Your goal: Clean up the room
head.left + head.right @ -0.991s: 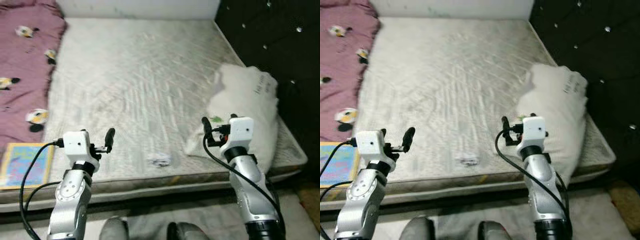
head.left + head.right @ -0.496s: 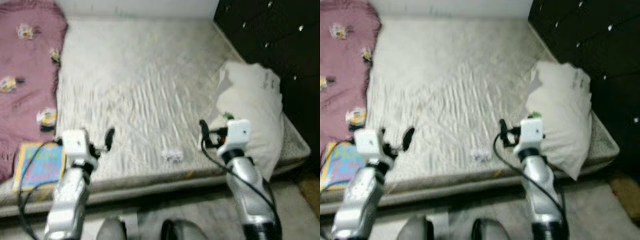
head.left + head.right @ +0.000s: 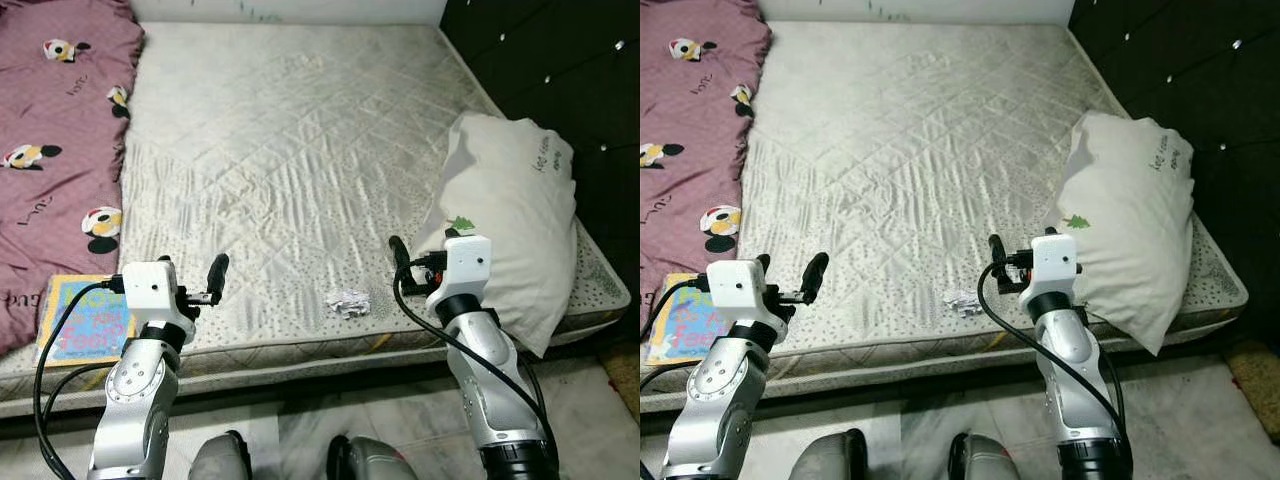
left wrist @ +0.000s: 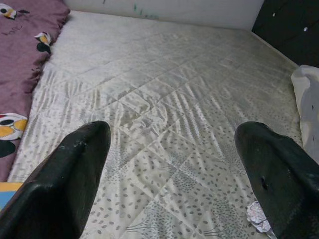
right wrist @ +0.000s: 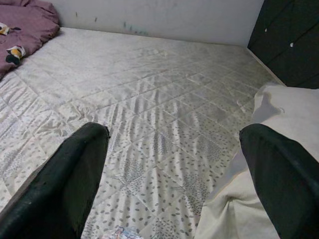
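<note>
Bed: the bare quilted mattress (image 3: 290, 160) spreads ahead of both sets of fingers and carries everything else.
Blanket: a purple blanket (image 3: 50, 130) lies along the mattress edge far out past the left fingers, well apart from the work.
Pillow: a white pillow (image 3: 505, 225) sits just outside the right fingers, its near corner close beside them.
Book: a colourful book (image 3: 80, 318) rests at the near mattress edge, just outside the left fingers.
Paper: the crumpled paper (image 3: 347, 301), likely the piece to tidy, lies near the front edge, between the two arms and slightly ahead; it is small and roundish, with no clear long axis.
Left gripper: the left gripper (image 4: 174, 164) hovers over the near edge, fingers spread wide and empty; the paper lies off toward its inner finger.
Right gripper: the right gripper (image 5: 174, 174) hovers likewise, fingers wide apart, holding nothing; the paper lies just inward of its inner finger.
Nearer arm: the right looks closer to the paper, so a short inward reach seems to fall to it.
Obstacles: nothing lies between the right fingers and the paper; the pillow is on the far side of that reach.
</note>
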